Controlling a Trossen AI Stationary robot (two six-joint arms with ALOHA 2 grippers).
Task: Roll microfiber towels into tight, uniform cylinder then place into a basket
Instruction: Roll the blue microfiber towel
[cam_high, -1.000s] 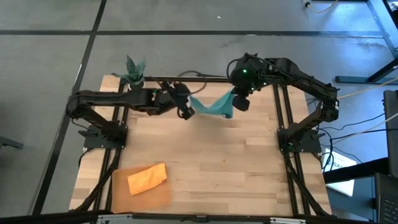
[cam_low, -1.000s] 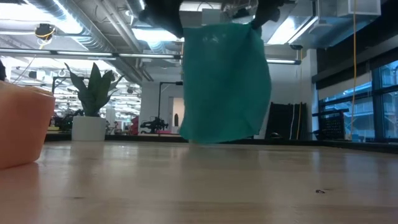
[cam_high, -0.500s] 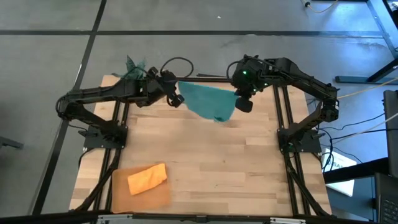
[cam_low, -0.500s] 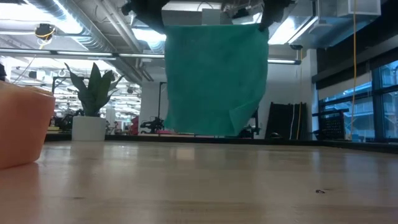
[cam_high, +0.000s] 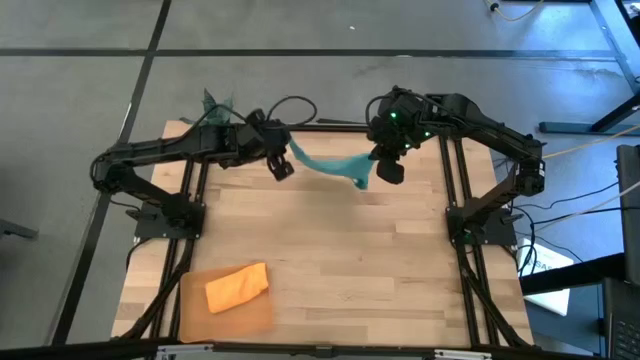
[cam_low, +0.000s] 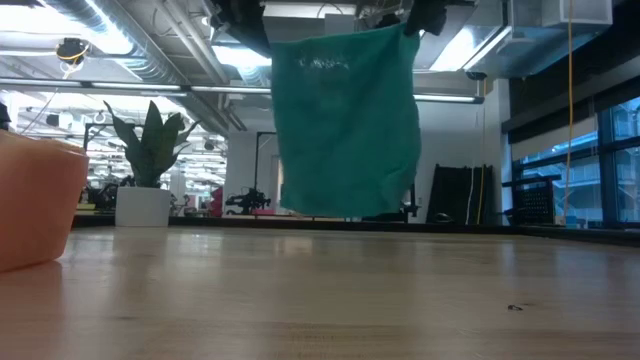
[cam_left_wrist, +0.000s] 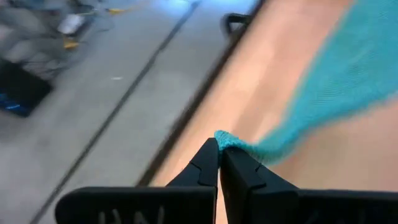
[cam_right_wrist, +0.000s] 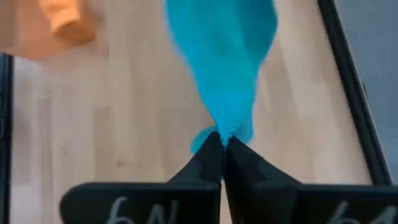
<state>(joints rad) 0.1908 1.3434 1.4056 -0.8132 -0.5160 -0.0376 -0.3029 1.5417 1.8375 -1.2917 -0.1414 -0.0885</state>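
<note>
High view: I've got the teal towel (cam_high: 333, 166) stretched left-right, left gripper (cam_high: 279, 166) and right gripper (cam_high: 387, 170) pinching its corners; orange towel (cam_high: 237, 287) sits in the basket (cam_high: 192, 304)

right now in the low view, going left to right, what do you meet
basket → white plant pot → teal towel, hanging clear of the table from both grippers up top.

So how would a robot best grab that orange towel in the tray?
Probably from straight above, gripper closing across the short width of the orange towel. It lies as a neat roll, slanted in the tray, so its top is exposed while the rim guards its sides.
</note>
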